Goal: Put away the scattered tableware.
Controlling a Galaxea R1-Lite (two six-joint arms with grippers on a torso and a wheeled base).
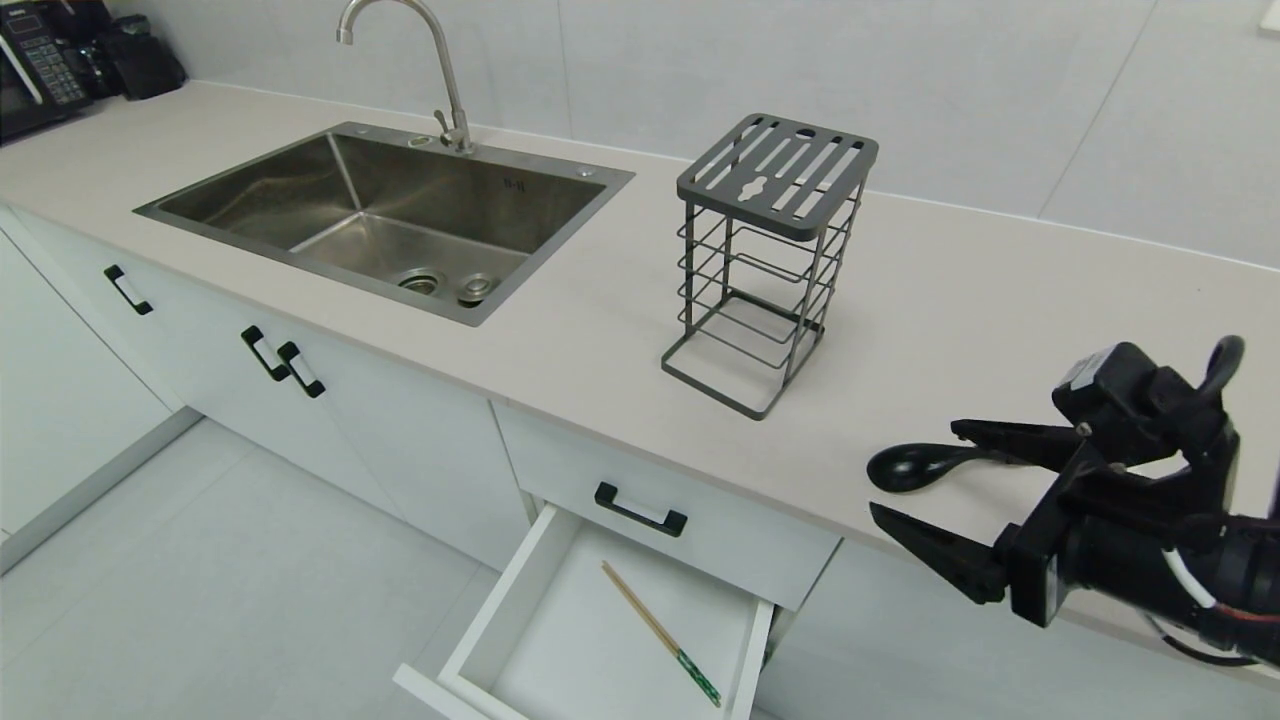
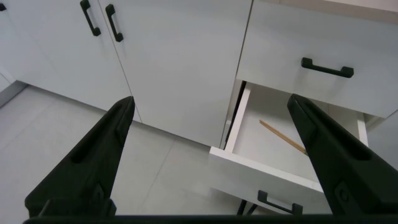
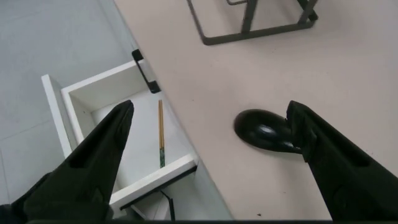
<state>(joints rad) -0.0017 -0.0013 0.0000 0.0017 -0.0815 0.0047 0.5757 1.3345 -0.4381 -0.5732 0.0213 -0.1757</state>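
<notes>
Right gripper point(image 1: 913, 468) sits at lower right of the head view, well above the counter point(image 1: 950, 300), jaws spread wide and gripping nothing. Black spoon point(image 1: 905, 467) lies on the counter near the front edge, between the two fingers. In the head view the far finger crosses its handle. In the right wrist view the spoon's bowl point(image 3: 264, 130) rests flat on the surface just beside one finger, with the handle hidden behind that finger.

Left gripper point(image 2: 208, 109) is also wide open and empty, and faces the white cabinet fronts and the pulled-out drawer point(image 2: 227, 134).

The drawer point(image 1: 480, 620) stands open at bottom centre of the head view, below the counter edge. One wooden chopstick point(image 1: 660, 633) with a green end lies diagonally on its floor.

Grey wire rack point(image 1: 780, 175) stands upright on the counter at centre, well apart from the spoon. Steel sink point(image 1: 250, 195) with its faucet point(image 1: 447, 80) is at upper left.
</notes>
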